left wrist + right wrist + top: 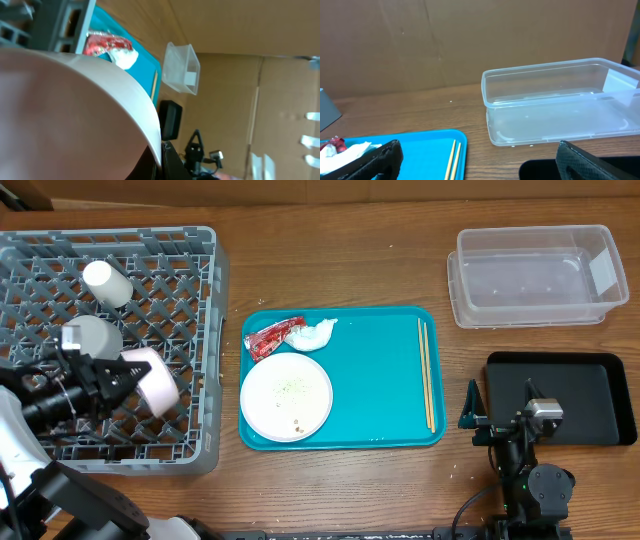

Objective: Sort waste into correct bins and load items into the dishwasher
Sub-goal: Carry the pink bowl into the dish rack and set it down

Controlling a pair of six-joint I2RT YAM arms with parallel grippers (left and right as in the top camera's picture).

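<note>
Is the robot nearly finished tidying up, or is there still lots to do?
Partway. Done: the white cup and one bowl sit in the grey rack. In hand: the left jaws are shut on a second bowl over the rack. Left: the plate, chopsticks, red wrapper and napkin lie on the teal tray; the clear tub and black tray hold no waste.

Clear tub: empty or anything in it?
Empty. Overhead and right wrist views show only bare plastic floor inside the clear tub. The red wrapper and white napkin lie on the teal tray.
</note>
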